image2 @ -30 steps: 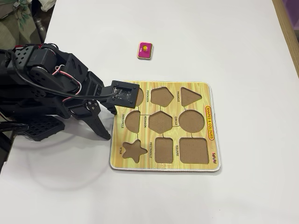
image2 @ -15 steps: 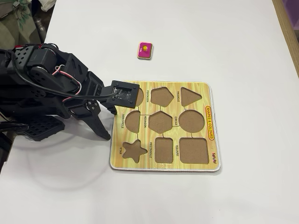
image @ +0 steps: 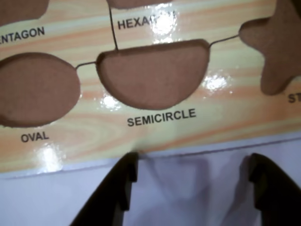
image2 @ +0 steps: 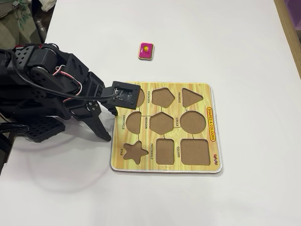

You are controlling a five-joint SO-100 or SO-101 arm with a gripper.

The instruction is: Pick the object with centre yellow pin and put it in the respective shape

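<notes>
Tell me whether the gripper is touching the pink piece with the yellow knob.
Apart. The fixed view shows the pink piece alone on the white table, bare surface between it and the gripper, which is open and empty.

Place: likely a home or hobby room; the frames do not settle it.
Surface: a plain white surface (image2: pixel 197 28) fills most of the fixed view, glossy enough to show soft reflections.
Far left corner: crumpled cloth or clutter (image2: pixel 21 14) lies beyond the surface's edge, too blurred to name.
Right edge: a wooden strip (image2: pixel 290 28) runs along the far right.
Plaything: a children's shape puzzle board (image2: pixel 211 141) with printed labels such as SEMICIRCLE and OVAL.
Machine: a small black hobby robot arm (image2: pixel 42 80) with exposed wires, at the left.
</notes>
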